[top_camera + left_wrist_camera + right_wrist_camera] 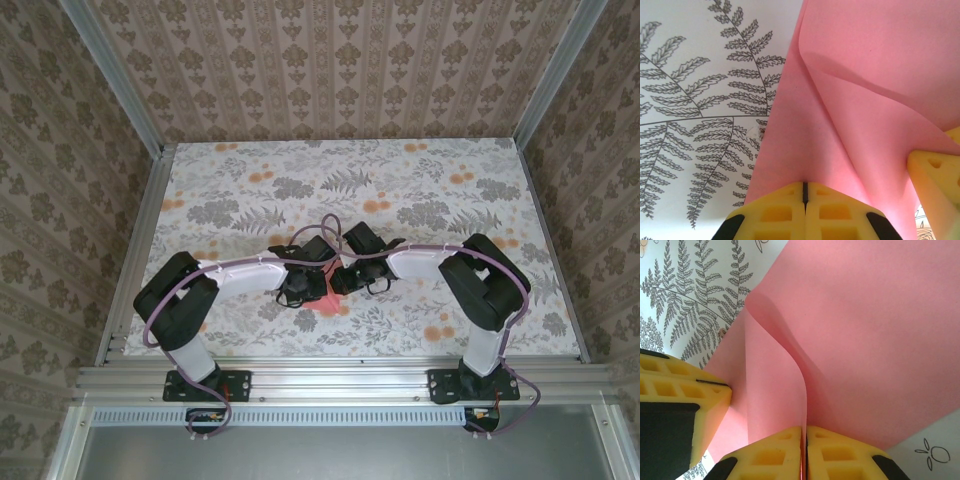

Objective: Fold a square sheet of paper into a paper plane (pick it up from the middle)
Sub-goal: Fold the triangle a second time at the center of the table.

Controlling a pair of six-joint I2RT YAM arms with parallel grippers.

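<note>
left end effector [804,186]: jaws pressed together, pressing down on the square sheet of paper [865,100]
right end effector [804,432]: jaws nearly closed on the same sheet, just beside the left one
paper: salmon-pink, buckled into a raised curl between both
worktop [250,180]: floral print, paper sits mid-width, near half

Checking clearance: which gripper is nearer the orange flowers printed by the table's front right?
Right. The right gripper pinches the pink paper sheet left of the orange flowers; the left gripper presses down on it even farther left.
</note>
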